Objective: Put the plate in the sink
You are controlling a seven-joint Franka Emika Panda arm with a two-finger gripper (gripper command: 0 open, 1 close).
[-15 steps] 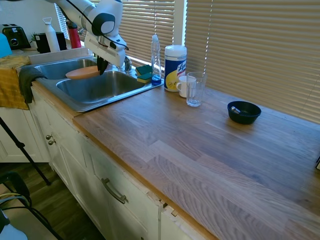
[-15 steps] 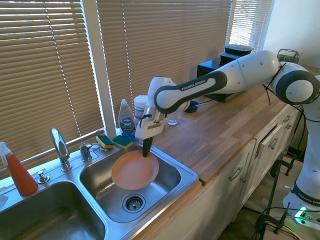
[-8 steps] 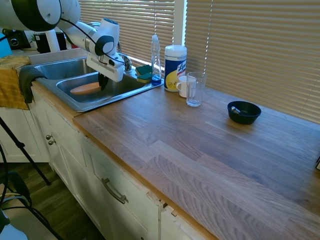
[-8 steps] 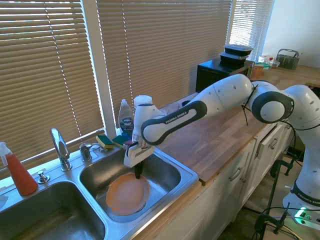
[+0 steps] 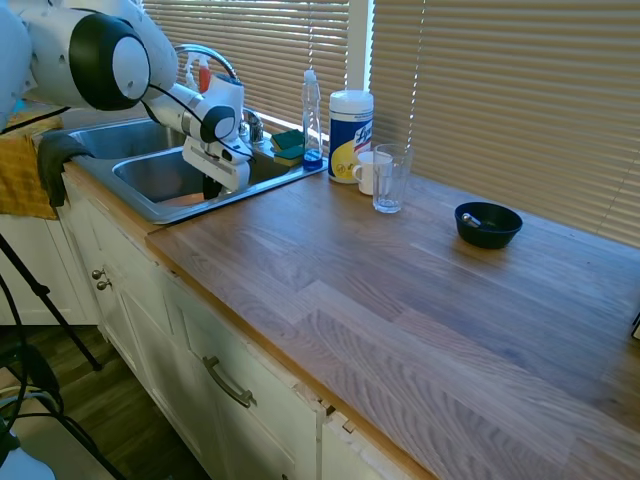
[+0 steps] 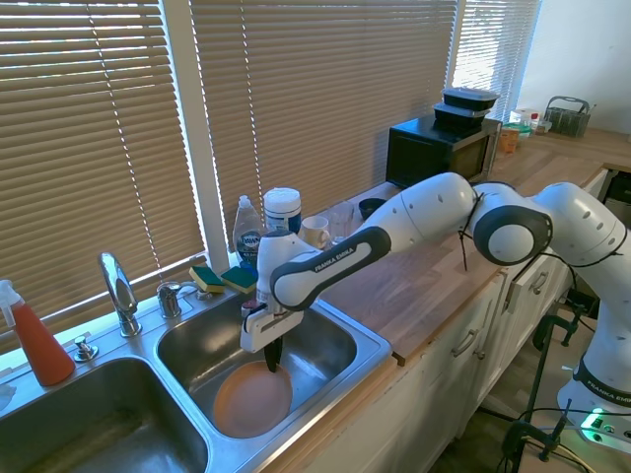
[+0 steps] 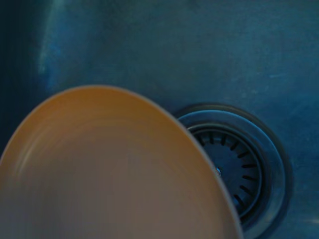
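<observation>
The salmon-orange plate [image 6: 249, 402] lies low inside the sink's [image 6: 335, 347] basin nearer the counter, close to the basin floor and partly over the drain [image 7: 227, 164]. In the wrist view the plate [image 7: 109, 169] fills the lower left. My gripper [image 6: 271, 361] reaches down into that basin, its dark fingers shut on the plate's far rim. From the other side only a sliver of the plate [image 5: 186, 199] shows past the sink's [image 5: 150, 212] front rim, with the gripper [image 5: 211, 188] just above it.
A curved chrome faucet [image 6: 118, 292] stands behind the basins. Sponges [image 6: 225, 279], a dish soap bottle [image 5: 312, 115], a wipes canister [image 5: 350, 120], a mug [image 5: 366, 172] and a glass [image 5: 390, 178] line the window side. A dark bowl [image 5: 488, 224] sits further along the counter.
The gripper has carried the plate down from above the basin to near its floor, and the arm has bent lower over the sink.
</observation>
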